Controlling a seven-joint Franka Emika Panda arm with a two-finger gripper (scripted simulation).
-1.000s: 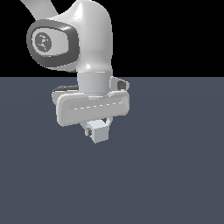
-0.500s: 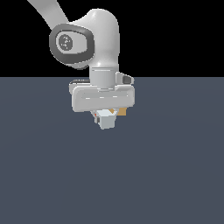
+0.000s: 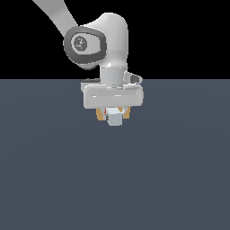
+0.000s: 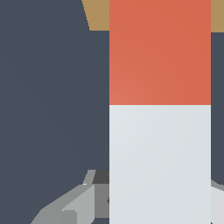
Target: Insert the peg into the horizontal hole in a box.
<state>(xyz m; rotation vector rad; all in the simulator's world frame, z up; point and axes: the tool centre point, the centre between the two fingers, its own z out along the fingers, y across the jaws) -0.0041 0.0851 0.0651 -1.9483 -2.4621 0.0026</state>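
The peg (image 4: pixel 159 109) fills the wrist view, red-orange in one part and white in the other, with its red-orange end pointing at the tan box (image 4: pixel 98 15). In the exterior view my gripper (image 3: pixel 115 117) is shut on the peg (image 3: pixel 115 119), whose white end faces the camera. The box (image 3: pixel 99 115) shows as tan slivers on both sides behind the peg, mostly hidden by my hand. The hole is hidden behind the peg. I cannot tell whether the peg tip touches the box.
A flat dark grey-blue floor (image 3: pixel 54 170) spreads all around. My white arm (image 3: pixel 103 45) rises above the gripper against a black background.
My arm has moved toward the exterior view's right and farther from the camera with the peg. The tan box has come into view behind the gripper.
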